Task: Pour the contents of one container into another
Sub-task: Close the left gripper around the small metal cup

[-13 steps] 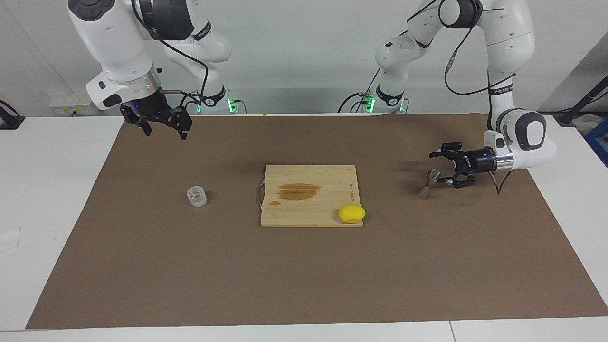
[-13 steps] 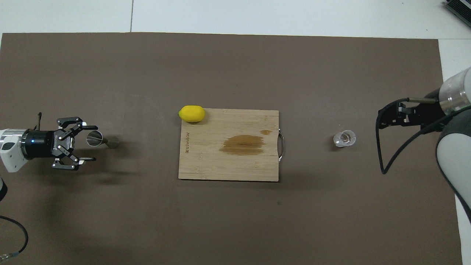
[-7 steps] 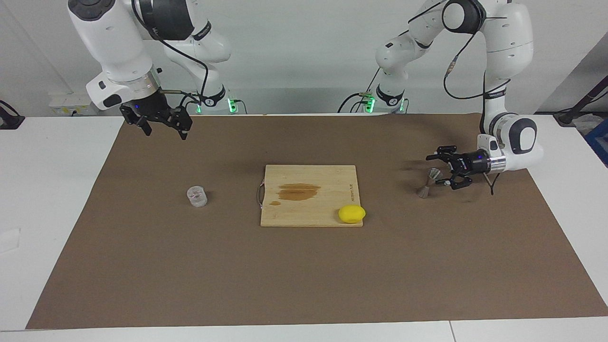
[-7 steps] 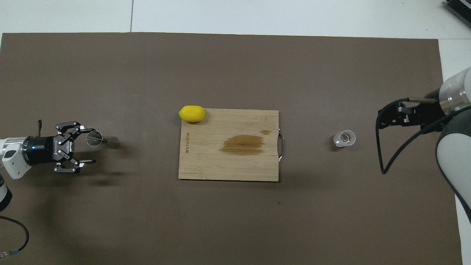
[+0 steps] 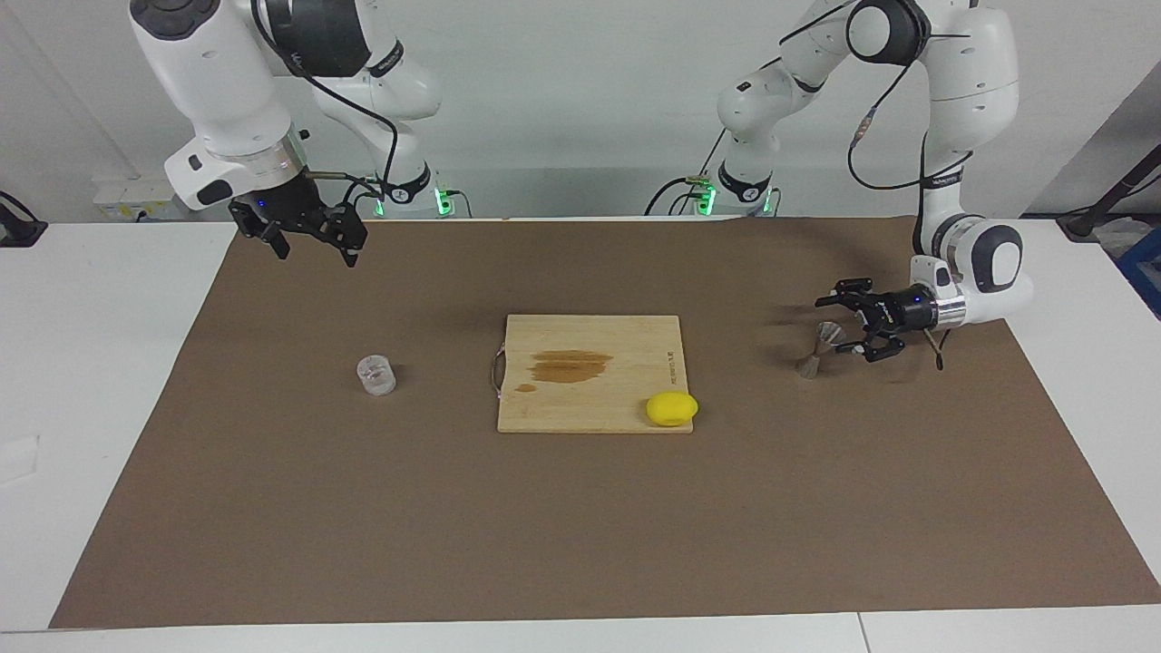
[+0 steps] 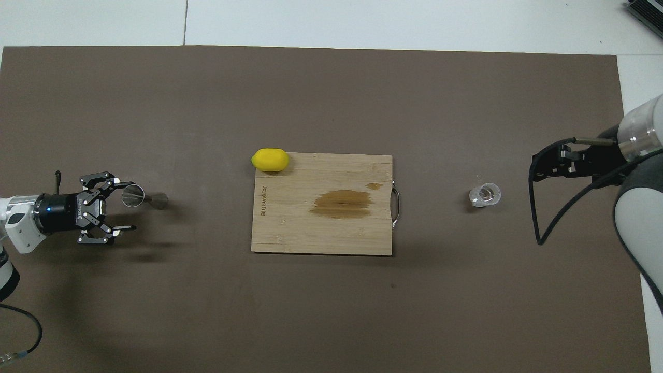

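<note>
Position noted: left gripper (image 5: 851,327), jaws open, is beside jigger (image 5: 819,348) at frame right; right gripper's (image 5: 310,238) jaws we cannot tell; cup (image 5: 375,375) untouched

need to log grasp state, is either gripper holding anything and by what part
Nothing is held. The left gripper is open beside the jigger, not clamped on it; the right gripper is up, away from the cup.

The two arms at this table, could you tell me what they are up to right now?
The left gripper, fingers open, sits level with the metal jigger, which stands on the brown mat toward the left arm's end and is not gripped. The right gripper waits in the air over the mat, off to the side of the clear cup. A cutting board with a lemon lies between them. Nothing is being poured yet.
</note>
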